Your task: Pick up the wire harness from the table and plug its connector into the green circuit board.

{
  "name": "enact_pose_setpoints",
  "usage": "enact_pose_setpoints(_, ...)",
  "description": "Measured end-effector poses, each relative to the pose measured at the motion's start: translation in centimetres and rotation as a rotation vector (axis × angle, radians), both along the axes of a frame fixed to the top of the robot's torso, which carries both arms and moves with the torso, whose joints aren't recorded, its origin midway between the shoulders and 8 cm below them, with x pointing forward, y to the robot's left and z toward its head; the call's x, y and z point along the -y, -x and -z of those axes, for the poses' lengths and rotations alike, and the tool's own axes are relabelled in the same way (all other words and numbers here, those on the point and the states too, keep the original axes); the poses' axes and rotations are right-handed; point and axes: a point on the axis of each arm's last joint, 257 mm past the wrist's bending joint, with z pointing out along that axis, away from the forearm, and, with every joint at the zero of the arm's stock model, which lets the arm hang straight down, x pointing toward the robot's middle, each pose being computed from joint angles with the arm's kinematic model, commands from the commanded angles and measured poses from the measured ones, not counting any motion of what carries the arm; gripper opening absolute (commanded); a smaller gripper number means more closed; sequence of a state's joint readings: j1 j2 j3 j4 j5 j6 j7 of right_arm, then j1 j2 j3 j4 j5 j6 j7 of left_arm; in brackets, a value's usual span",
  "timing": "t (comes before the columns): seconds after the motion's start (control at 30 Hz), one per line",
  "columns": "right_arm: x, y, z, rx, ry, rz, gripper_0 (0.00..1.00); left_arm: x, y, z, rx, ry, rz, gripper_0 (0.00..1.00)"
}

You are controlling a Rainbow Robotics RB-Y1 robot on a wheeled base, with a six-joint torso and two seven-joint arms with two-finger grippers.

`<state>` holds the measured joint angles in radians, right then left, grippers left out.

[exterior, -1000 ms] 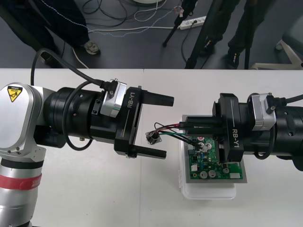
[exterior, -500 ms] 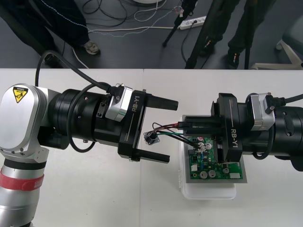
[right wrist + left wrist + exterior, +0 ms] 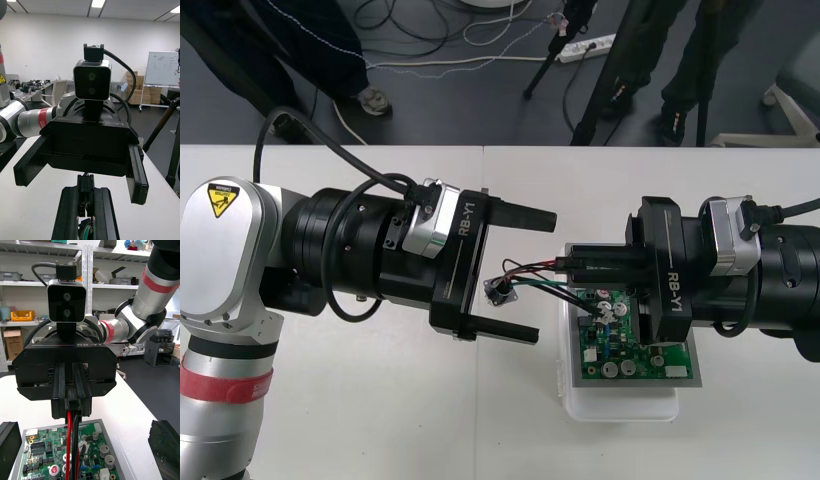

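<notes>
Wire harness: its black plug is clamped between the closed fingers of the right gripper. The plug is held above the far left corner of the green circuit board and is not seated in it. From the plug the red, black and green wires drop and loop leftward off the board to the round metal socket. The socket lies between the widely spread fingers of the left gripper, which grips nothing. Whether the socket rests on the table cannot be told.

Hazards, as judged from the room:
1. If the left gripper closes on the socket and pulls, the short wires may drag the plug askew in the right fingers.
2. The slack wires hang close over the board's upright components and may snag on the way down.
3. A wrong tilt at the board's connector would jam the plug.

The harness looks small, light and limp, with thin wires. The flanged socket is probably its heaviest part.
</notes>
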<state>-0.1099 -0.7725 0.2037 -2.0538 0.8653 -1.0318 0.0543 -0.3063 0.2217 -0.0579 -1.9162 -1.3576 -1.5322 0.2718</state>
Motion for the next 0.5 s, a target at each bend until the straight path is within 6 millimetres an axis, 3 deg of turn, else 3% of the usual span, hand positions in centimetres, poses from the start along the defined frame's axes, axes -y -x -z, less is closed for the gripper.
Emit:
enact_pose_setpoints(0.03, 0.0, 0.0, 0.0, 0.0, 0.0, 0.0, 0.0, 0.01, -0.04, -0.03, 0.0, 0.001, -0.001, 0.93)
enact_pose_setpoints(0.1, 0.0, 0.0, 0.0, 0.0, 0.0, 0.0, 0.0, 0.02, -0.09, -0.07, 0.0, 0.003, -0.004, 0.73)
enact_pose_setpoints(0.13, 0.0, 0.0, 0.0, 0.0, 0.0, 0.0, 0.0, 0.03, -0.15, -0.11, -0.001, 0.004, -0.006, 0.52)
enact_pose_setpoints(0.17, 0.0, 0.0, 0.0, 0.0, 0.0, 0.0, 0.0, 0.05, -0.18, -0.13, -0.001, 0.005, -0.007, 0.41)
enact_pose_setpoints(0.2, 0.0, 0.0, 0.0, 0.0, 0.0, 0.0, 0.0, 0.08, -0.23, -0.17, -0.001, 0.007, -0.009, 0.17)
enact_pose_setpoints(0.23, 0.0, 0.0, 0.0, 0.0, 0.0, 0.0, 0.0, 0.12, -0.24, -0.19, -0.002, 0.008, -0.01, 0.05)
enact_pose_setpoints(0.3, 0.0, 0.0, 0.0, 0.0, 0.0, 0.0, 0.0, 0.25, -0.24, -0.22, -0.003, 0.01, -0.01, 0.01)
enact_pose_setpoints(0.5, 0.0, 0.0, 0.0, 0.0, 0.0, 0.0, 0.0, 0.46, -0.32, -0.42, -0.006, 0.019, -0.014, 0.0)
